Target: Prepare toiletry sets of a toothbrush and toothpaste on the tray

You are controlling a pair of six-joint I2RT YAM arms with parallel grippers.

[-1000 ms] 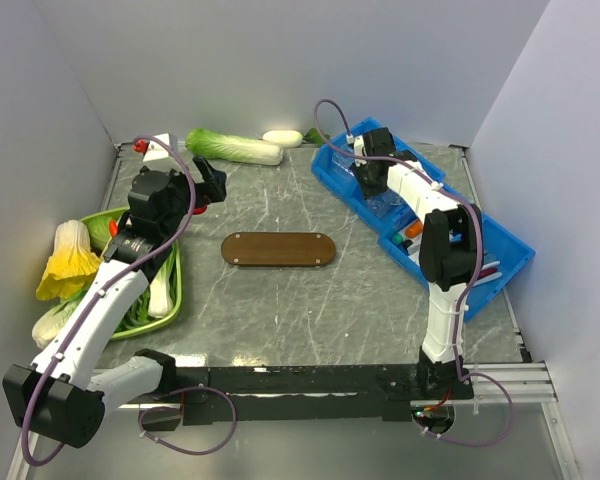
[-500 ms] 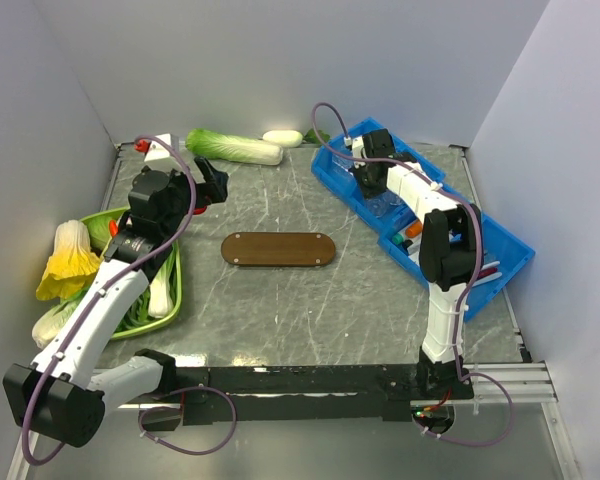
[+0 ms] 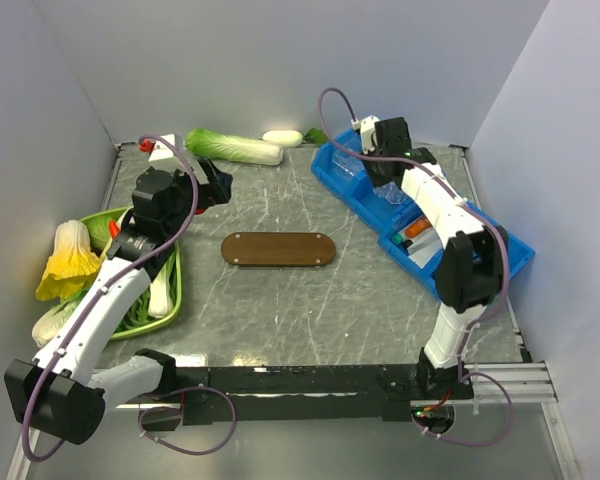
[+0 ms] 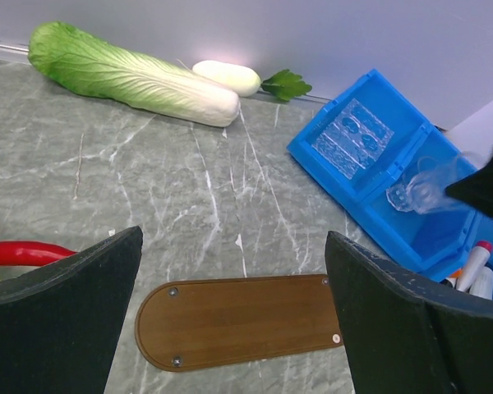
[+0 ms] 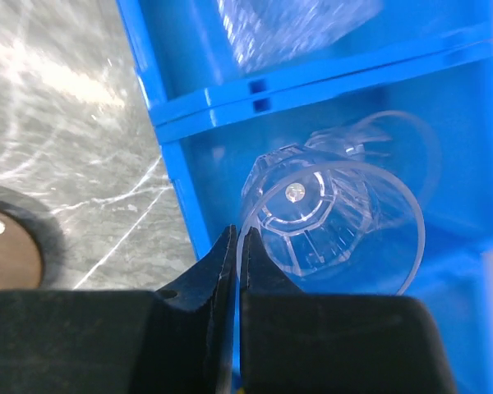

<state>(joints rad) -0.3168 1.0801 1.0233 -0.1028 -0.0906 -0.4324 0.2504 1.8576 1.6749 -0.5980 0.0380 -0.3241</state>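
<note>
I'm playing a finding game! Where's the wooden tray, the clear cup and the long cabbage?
wooden tray [image 3: 278,249]: top view, middle of the board.
clear cup [image 5: 312,209]: right wrist view, its faceted bottom.
long cabbage [image 4: 107,70]: left wrist view, green leafy part.

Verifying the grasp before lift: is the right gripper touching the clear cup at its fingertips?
Touching. The right wrist view shows the right gripper shut, with the rim of the clear cup pinched between its fingertips, against the blue bin behind.
</note>
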